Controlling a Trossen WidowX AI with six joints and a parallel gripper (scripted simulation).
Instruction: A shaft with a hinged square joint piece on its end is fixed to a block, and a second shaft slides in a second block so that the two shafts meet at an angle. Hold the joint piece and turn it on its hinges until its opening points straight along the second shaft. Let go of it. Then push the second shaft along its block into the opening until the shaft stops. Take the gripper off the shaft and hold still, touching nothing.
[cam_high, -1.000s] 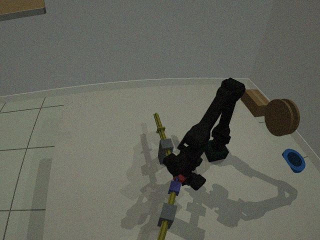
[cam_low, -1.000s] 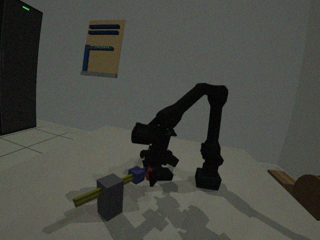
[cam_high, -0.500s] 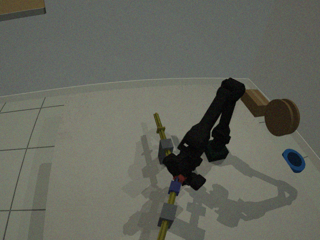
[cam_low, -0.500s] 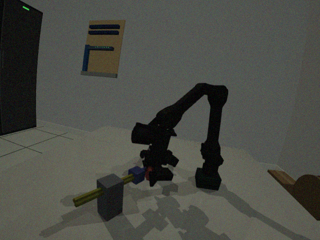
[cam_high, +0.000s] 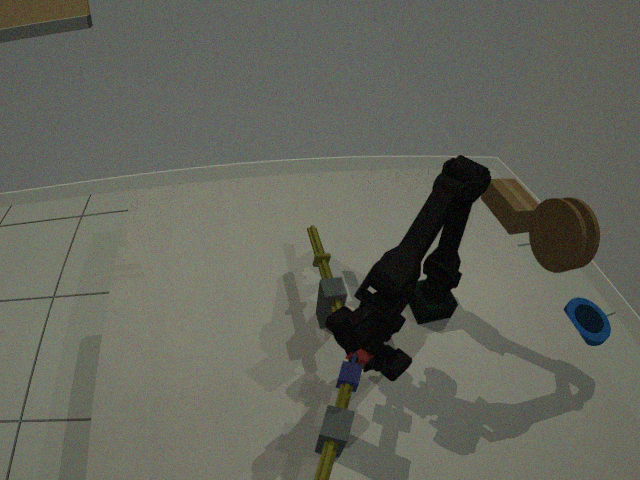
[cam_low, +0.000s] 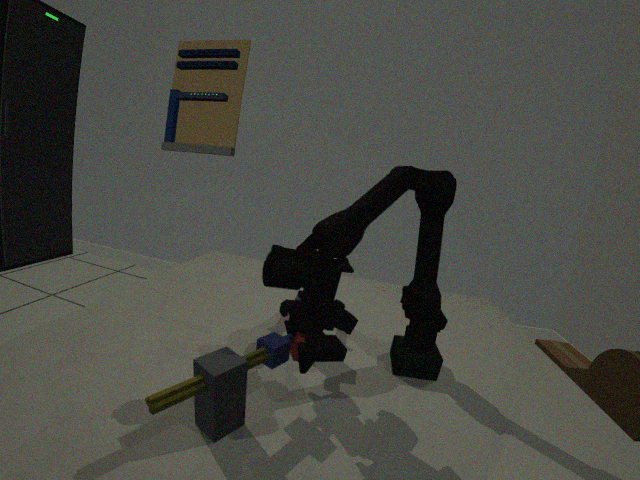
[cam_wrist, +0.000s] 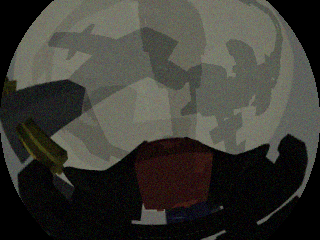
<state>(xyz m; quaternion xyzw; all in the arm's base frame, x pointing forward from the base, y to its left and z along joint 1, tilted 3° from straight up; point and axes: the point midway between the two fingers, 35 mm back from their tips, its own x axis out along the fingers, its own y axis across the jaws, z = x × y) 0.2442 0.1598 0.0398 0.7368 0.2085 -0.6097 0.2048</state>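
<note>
Two yellow shafts run through two grey blocks. The near block (cam_high: 336, 423) (cam_low: 219, 390) carries a shaft (cam_high: 342, 397) (cam_low: 170, 393) with a blue piece (cam_high: 349, 373) (cam_low: 273, 348) on its end. A red joint piece (cam_high: 361, 356) (cam_low: 296, 345) (cam_wrist: 175, 176) sits just beyond the blue one. My gripper (cam_high: 364, 355) (cam_low: 305, 347) (cam_wrist: 166, 143) is shut on the red joint piece, coming down from above. The far block (cam_high: 330, 291) holds the other shaft (cam_high: 320, 255), which also shows at the left of the wrist view (cam_wrist: 42, 147); its end near the joint is hidden by my arm.
A wooden stand with a round disc (cam_high: 563, 235) (cam_low: 615, 382) sits at the table's right edge. A blue ring (cam_high: 587, 320) lies near that edge. The arm's base (cam_high: 434, 304) (cam_low: 416, 361) stands right of the shafts. A dark cabinet (cam_low: 36, 134) stands far left.
</note>
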